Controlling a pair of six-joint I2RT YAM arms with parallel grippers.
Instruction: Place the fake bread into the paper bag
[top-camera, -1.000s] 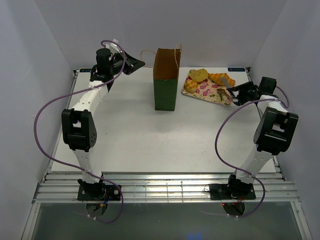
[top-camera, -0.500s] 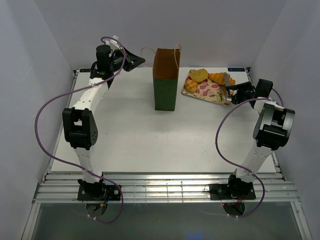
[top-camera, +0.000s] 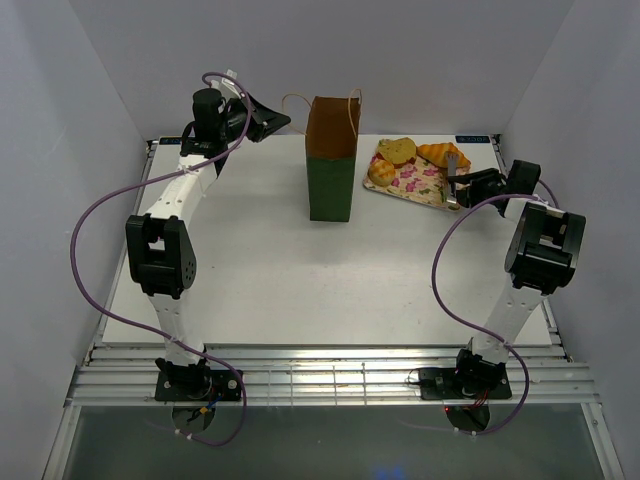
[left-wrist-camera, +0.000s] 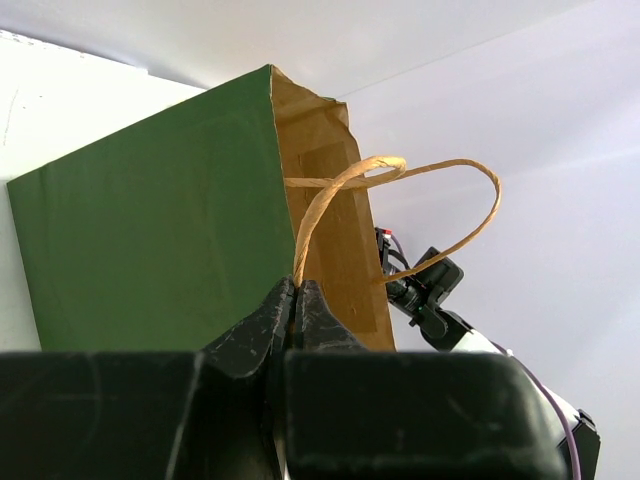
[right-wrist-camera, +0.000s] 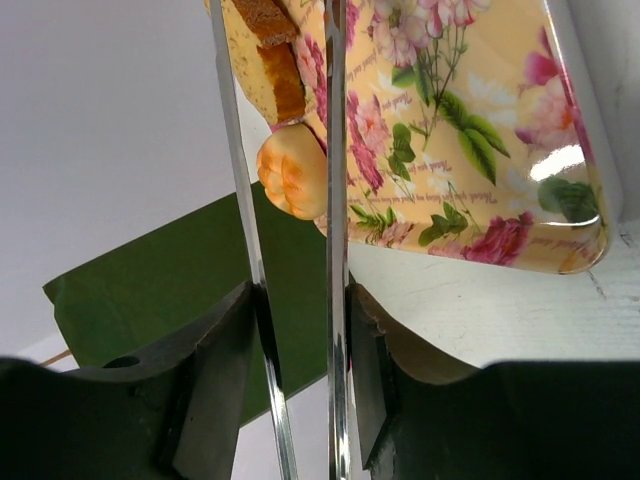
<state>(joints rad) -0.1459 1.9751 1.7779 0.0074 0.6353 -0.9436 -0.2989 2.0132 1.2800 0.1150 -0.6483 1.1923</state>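
Note:
The dark green paper bag (top-camera: 331, 185) stands upright mid-table with its brown mouth open. My left gripper (top-camera: 274, 122) is shut on one tan loop handle (top-camera: 293, 102); the left wrist view shows the jaws (left-wrist-camera: 297, 295) pinching that handle (left-wrist-camera: 400, 170) beside the bag (left-wrist-camera: 150, 220). The fake bread lies on a floral tray (top-camera: 412, 181): two buns (top-camera: 397, 150) (top-camera: 381, 172) and a croissant (top-camera: 438, 155). My right gripper (top-camera: 463, 186) is shut on metal tongs (right-wrist-camera: 335, 150), whose blades reach over the tray's right side to the croissant.
White walls close in the table at the back and both sides. The tray sits near the back right corner, just right of the bag. Purple cables loop off both arms.
My right gripper with the tongs has moved down and slightly left, over the tray's near right edge towards the bread. My left gripper has risen slightly, keeping hold of the handle.

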